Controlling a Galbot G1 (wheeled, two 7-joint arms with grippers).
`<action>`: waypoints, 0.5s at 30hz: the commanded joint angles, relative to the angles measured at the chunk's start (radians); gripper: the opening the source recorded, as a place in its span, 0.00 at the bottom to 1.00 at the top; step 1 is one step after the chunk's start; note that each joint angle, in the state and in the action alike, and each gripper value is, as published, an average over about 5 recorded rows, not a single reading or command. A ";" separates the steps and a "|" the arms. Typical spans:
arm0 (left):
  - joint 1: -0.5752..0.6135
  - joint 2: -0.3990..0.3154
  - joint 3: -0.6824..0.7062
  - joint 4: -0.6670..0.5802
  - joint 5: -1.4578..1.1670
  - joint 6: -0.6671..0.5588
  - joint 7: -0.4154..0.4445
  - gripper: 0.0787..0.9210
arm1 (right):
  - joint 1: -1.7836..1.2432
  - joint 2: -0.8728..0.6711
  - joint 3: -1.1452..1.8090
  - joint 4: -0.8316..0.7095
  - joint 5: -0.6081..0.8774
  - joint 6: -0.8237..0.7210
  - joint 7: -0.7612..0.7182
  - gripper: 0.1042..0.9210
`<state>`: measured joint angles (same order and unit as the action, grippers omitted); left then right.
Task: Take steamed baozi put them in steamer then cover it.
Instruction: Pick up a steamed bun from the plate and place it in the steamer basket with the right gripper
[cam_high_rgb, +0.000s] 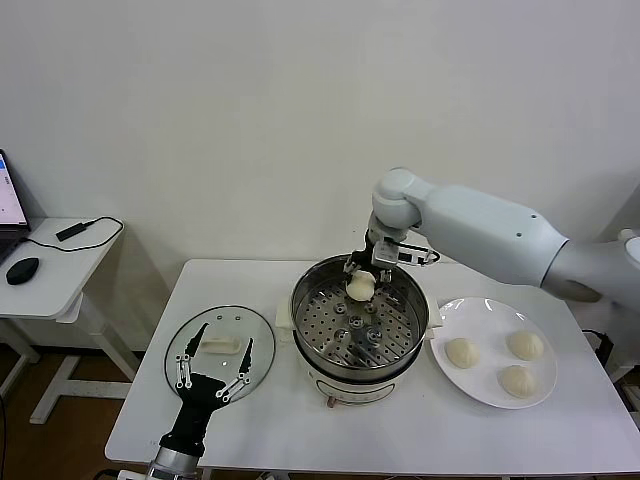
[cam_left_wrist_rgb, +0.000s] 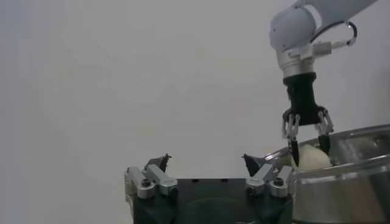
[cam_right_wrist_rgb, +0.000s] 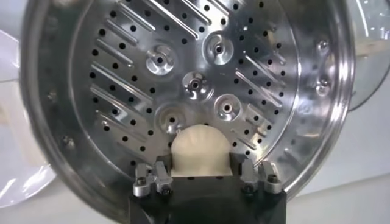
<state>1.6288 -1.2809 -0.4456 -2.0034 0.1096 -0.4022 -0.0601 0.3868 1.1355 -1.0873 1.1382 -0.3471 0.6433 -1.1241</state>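
My right gripper (cam_high_rgb: 361, 272) is clamped on a baozi (cam_high_rgb: 360, 287), one finger on each side of the bun, and hangs over the far part of the steamer (cam_high_rgb: 305, 320), just inside its rim. Right below the bun is the perforated tray (cam_right_wrist_rgb: 201, 73), bare, with nothing on it yet. So the step in hand is the first placing: the bun is carried over the pot and not yet set down. Beyond the steamer, on my right, the plate (cam_high_rgb: 480, 312) holds the other three baozi (cam_high_rgb: 462, 352), well apart from the gripper. My left gripper (cam_high_rgb: 214, 368) waits with its fingers wide apart over the glass lid (cam_high_rgb: 255, 325), which lies flat on the bench (cam_high_rgb: 420, 440) to the left of the steamer.

Next, I judge, I must lower the bun until it rests on the tray, then let go and rise clear of the rim. It should go near the far side, leaving room for three more.
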 joint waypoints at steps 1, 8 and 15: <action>0.000 -0.001 -0.001 -0.002 0.000 0.000 -0.001 0.88 | -0.031 0.048 0.010 -0.050 -0.055 0.014 0.012 0.67; 0.000 0.000 -0.009 -0.003 -0.001 -0.002 -0.001 0.88 | -0.030 0.048 0.007 -0.050 -0.055 0.020 0.034 0.73; -0.001 0.001 -0.012 -0.003 -0.003 -0.002 -0.001 0.88 | 0.020 -0.039 0.024 0.061 0.095 -0.054 -0.035 0.87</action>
<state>1.6283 -1.2807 -0.4566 -2.0078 0.1076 -0.4044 -0.0616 0.3837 1.1426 -1.0746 1.1352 -0.3464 0.6350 -1.1170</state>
